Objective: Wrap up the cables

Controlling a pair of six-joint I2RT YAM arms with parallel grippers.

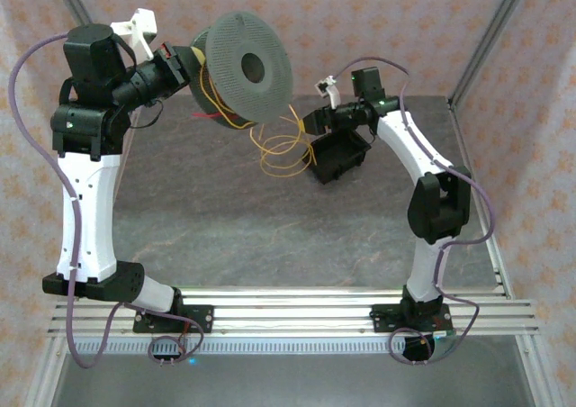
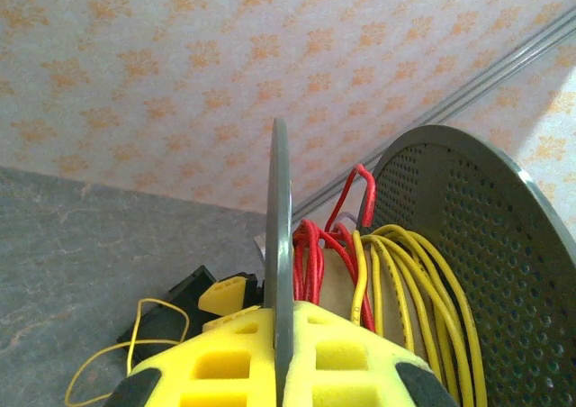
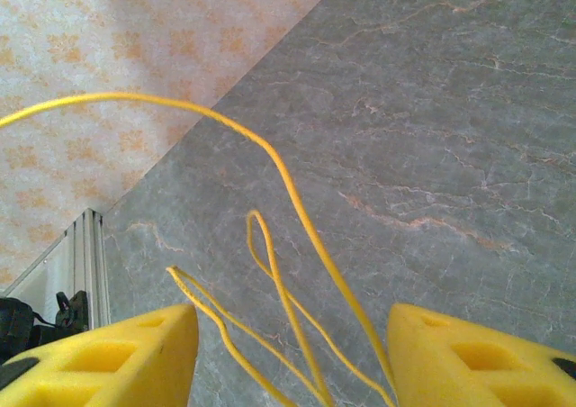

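My left gripper (image 1: pixel 186 67) (image 2: pixel 281 326) is shut on the rim of one flange of a grey perforated spool (image 1: pixel 245 65) (image 2: pixel 280 227), held up off the table. The cables are partly wound on the spool's core: red turns (image 2: pixel 317 261) beside yellow turns (image 2: pixel 416 285). More yellow cable (image 1: pixel 283 150) hangs from the spool in loose loops over the table. My right gripper (image 1: pixel 304 124) (image 3: pixel 292 362) is open beside those loops. Several yellow strands (image 3: pixel 301 218) pass through the gap between its fingers, unpinched.
A black tray-like box (image 1: pixel 340 155) (image 2: pixel 171 312) sits on the grey table (image 1: pixel 225 209) just under my right gripper. A red wire loop sticks out from the turns on the spool. Metal frame posts stand at the back corners.
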